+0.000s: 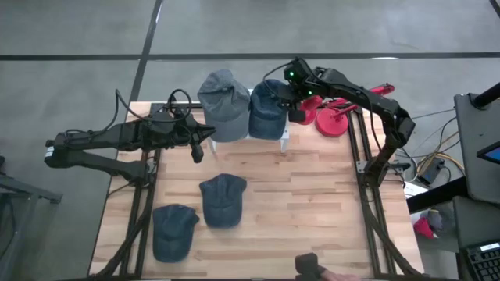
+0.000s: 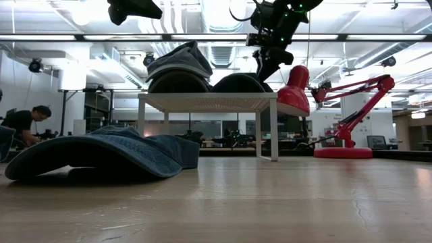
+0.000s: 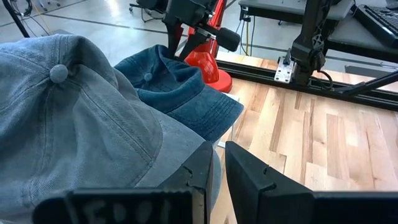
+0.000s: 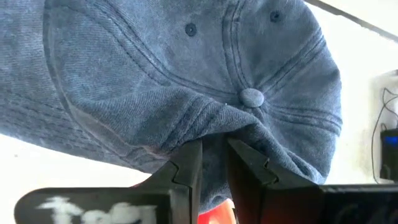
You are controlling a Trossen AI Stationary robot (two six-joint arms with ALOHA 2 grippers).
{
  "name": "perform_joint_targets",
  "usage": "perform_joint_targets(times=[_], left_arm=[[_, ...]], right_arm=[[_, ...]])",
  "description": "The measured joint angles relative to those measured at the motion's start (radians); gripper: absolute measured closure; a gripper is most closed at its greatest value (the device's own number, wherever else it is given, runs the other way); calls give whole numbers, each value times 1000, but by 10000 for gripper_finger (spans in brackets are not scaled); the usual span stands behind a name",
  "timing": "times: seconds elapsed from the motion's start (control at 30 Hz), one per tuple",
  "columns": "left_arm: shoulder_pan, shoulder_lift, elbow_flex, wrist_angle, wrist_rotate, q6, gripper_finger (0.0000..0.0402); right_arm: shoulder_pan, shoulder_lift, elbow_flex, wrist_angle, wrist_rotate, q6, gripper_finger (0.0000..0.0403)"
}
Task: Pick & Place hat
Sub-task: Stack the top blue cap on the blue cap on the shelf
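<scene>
A small white stand [image 1: 283,139] at the table's far side carries two hats, resting side by side on its top: a light grey-blue hat [image 1: 223,101] and a darker blue hat [image 1: 266,113]. My right gripper [image 4: 214,149] comes down on the darker hat's right side and is shut on its crown. My left gripper [image 3: 217,165] hangs by the stand's left end, near the light hat [image 3: 74,124], fingers shut with nothing between them. Two more blue hats [image 1: 223,199] [image 1: 173,230] lie flat on the table's near left. My right gripper pinches a raised fold of the darker hat's crown [image 4: 214,127], just beside the top button [image 4: 252,96], between its two fingers. The fingers slant down from the table's right side. The hat sits on the stand's top [image 2: 202,101], its crown cloth gathered into creases at the fingers.
A red desk lamp [image 1: 336,117] stands just right of the stand, close behind my right arm. In the low view a hat [image 2: 101,155] fills the near left. Bare wood lies at the table's middle and near right. A dark object [image 1: 312,265] sits at the near edge.
</scene>
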Motion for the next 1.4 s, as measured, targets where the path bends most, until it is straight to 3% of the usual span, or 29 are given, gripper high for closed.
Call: perform_joint_targets(times=[0.57, 0.7, 0.87, 0.93, 1.4], left_arm=[[0, 0, 0, 0, 10, 28, 356], [-1, 0, 0, -1, 17, 27, 356], [-1, 0, 1, -37, 27, -10, 356], [-1, 0, 1, -55, 38, -30, 356], [-47, -57, 1, -90, 127, -58, 356]], right_arm=[[0, -120, 2, -21, -8, 30, 339], [0, -161, 2, -29, -168, 90, 339], [1, -202, 2, -28, -578, 153, 339], [1, -209, 2, -29, -690, 187, 339], [181, -206, -31, -103, -726, 255, 339]])
